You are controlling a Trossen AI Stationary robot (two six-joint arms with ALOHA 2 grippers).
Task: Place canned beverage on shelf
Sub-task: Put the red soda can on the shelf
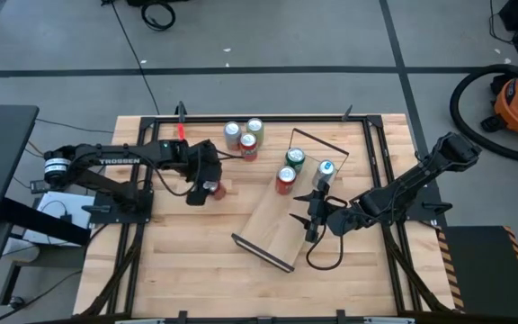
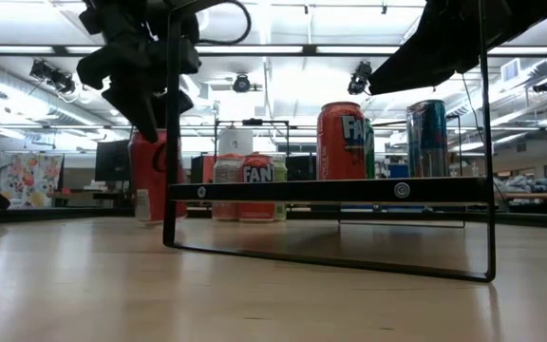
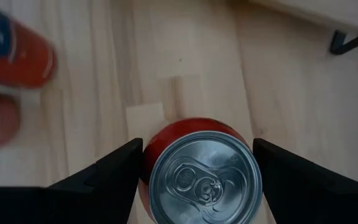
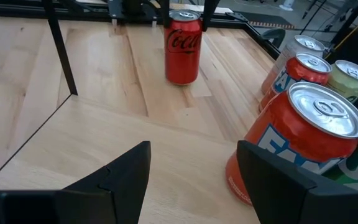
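A red cola can point(image 3: 197, 171) stands upright on the table point(image 1: 196, 270), left of the shelf point(image 1: 281, 216) and not on it. The left gripper point(image 1: 207, 187) hangs over it, its open fingers point(image 3: 104, 177) on either side of the can; contact cannot be told. Three cans point(image 1: 286, 180) stand near the shelf's far end. The right gripper point(image 1: 315, 219) hovers over the shelf's right edge, fingers apart and empty.

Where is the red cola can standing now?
In the high view, the red cola can stands on the tabletop left of the shelf, between the left hand's fingers.
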